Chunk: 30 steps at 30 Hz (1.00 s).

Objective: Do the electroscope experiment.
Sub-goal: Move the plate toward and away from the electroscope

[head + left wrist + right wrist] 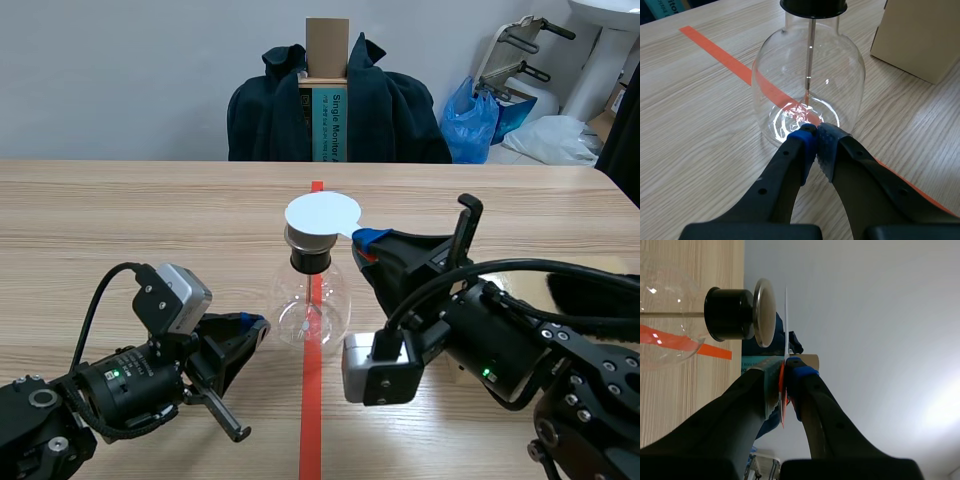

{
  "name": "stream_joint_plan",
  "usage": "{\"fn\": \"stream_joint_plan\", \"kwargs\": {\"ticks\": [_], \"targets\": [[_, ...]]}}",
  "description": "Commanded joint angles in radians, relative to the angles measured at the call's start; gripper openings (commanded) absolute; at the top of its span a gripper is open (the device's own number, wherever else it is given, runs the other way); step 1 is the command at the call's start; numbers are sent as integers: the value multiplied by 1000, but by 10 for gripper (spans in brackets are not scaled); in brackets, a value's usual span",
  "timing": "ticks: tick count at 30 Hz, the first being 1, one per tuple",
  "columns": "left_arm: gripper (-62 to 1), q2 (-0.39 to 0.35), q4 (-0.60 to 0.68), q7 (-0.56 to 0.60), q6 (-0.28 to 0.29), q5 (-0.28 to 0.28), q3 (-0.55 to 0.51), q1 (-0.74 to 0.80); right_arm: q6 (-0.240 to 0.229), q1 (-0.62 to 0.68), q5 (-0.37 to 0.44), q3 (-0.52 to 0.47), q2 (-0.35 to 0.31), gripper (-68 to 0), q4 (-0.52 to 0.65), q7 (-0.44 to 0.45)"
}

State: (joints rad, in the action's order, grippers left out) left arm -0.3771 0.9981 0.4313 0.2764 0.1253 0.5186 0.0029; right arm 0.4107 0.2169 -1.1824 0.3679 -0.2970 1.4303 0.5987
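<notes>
The electroscope is a clear glass flask [312, 305] with a black stopper [310, 258], standing on the orange tape line at the table's middle. A thin rod [810, 55] hangs inside it. My right gripper [365, 240] is shut on the edge of a white disc [322, 213] and holds it flat just over the stopper. In the right wrist view the white disc [786, 322] is edge-on, a small gap from the electroscope's metal cap plate [764, 312]. My left gripper [815, 140] is shut on nothing, with its tips at the flask's [807, 85] base.
A chair draped with a dark jacket [335, 100] stands behind the table's far edge, with a cardboard box [327, 45] on it. A blue bag [472, 120] lies on the floor at the back right. A pale boxy block [920, 35] sits to the right of the flask.
</notes>
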Motion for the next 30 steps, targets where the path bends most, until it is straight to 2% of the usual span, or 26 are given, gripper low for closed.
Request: {"fn": "stream_joint_plan", "kwargs": {"ticks": [1,8,23,30], "targets": [[-577,0,14,14,-2,13,-3,-6,14,-9,4,-9,-16,-669,10,0],[-577,0,14,14,-2,13,-3,-6,14,-9,4,-9,-16,-669,10,-35],[-577,0,14,14,-2,13,-3,-6,14,-9,4,-9,-16,-668,10,-303],[-577,0,14,14,-2,13,-3,-6,14,-9,4,-9,-16,-669,10,-371]]}}
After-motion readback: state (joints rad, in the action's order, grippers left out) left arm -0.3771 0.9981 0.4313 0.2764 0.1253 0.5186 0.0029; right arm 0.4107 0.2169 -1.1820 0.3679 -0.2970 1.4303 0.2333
